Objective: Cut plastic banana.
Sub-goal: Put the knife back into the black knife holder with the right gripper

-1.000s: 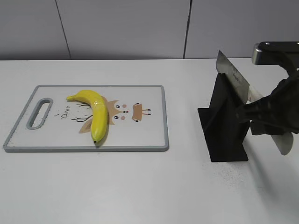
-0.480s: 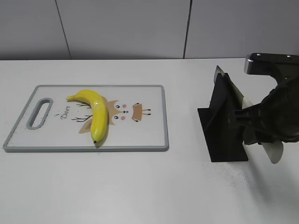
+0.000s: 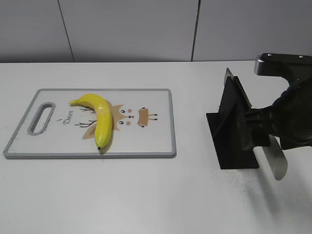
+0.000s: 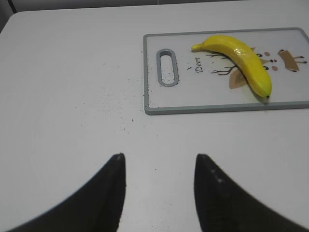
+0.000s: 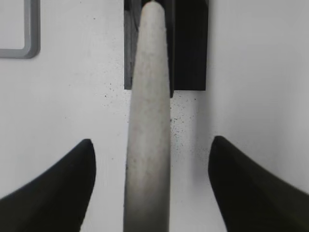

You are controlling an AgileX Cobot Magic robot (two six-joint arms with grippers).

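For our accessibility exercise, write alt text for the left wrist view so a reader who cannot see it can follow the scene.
A plastic banana lies uncut on a white, grey-rimmed cutting board at the upper right of a white table. The left gripper hangs open and empty in the foreground, well short of the board.

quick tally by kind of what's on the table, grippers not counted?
plastic banana: 1
cutting board: 1
black knife stand: 1
knife: 1
Total: 4
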